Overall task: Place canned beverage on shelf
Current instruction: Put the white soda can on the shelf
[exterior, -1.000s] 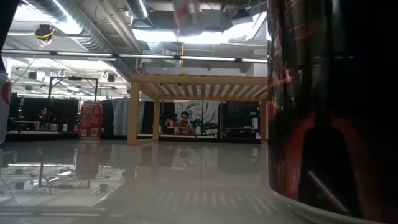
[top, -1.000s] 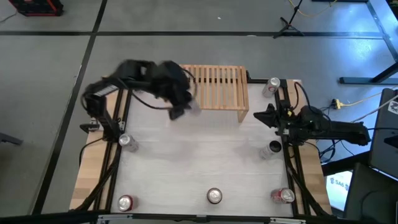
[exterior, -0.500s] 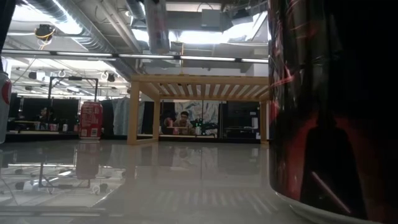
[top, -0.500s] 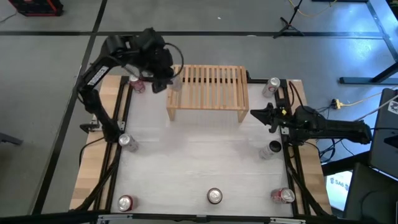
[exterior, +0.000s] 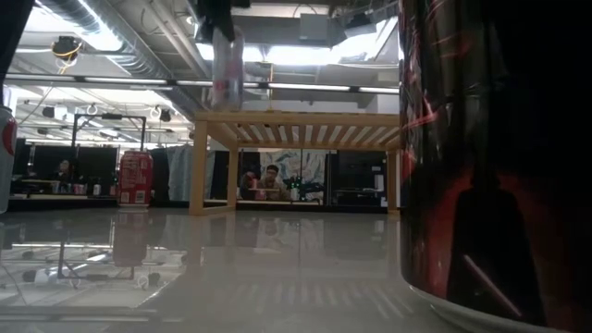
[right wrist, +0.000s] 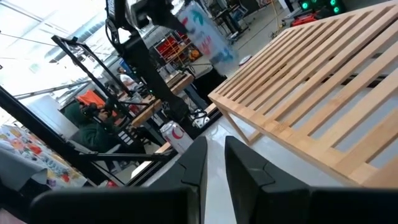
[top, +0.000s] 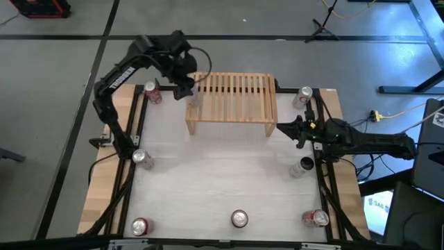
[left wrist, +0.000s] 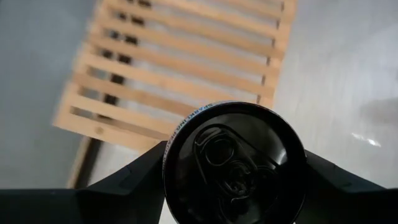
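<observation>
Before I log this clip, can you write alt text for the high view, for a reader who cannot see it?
Seen from above, the left gripper holds a can over the left end of the slatted wooden shelf. The right gripper waits off the shelf's right end. Seven more cans stand around the table's edges.

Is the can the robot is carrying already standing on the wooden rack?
Not yet. The left gripper holds the can upright in the air, above the shelf top at its end.
</observation>
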`<move>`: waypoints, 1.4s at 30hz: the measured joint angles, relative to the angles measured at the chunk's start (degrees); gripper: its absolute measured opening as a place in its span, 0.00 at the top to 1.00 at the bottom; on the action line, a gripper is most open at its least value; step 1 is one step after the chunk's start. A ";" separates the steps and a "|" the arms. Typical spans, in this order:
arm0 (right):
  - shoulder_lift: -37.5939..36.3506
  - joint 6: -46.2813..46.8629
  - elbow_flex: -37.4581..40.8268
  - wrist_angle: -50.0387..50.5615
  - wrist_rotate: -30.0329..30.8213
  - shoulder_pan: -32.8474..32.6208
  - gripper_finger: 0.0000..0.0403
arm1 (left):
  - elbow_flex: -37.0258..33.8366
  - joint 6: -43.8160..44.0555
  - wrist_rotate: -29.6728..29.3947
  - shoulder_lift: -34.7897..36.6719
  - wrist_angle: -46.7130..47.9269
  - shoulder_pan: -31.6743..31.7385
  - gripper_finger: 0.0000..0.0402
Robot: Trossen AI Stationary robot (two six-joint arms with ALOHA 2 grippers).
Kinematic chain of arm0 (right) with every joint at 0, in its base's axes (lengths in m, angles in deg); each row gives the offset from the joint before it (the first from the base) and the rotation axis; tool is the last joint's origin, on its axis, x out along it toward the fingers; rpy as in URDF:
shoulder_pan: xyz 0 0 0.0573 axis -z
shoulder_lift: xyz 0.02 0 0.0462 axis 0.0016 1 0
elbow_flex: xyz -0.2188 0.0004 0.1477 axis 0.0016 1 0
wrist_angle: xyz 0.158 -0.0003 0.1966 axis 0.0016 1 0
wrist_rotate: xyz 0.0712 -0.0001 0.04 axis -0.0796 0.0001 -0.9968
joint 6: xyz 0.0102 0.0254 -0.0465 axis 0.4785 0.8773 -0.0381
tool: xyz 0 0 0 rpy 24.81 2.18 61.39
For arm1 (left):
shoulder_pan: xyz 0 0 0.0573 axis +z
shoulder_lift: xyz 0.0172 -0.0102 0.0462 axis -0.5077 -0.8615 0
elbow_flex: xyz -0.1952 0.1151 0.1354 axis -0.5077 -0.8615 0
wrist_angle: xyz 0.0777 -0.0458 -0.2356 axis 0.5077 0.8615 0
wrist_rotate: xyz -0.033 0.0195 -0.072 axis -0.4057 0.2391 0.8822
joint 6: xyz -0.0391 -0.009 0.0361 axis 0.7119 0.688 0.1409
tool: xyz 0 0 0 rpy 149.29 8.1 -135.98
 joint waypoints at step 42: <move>-0.02 3.39 0.02 0.09 -0.69 -0.02 0.88 | -2.08 -13.95 4.85 -2.53 -3.43 3.38 0.37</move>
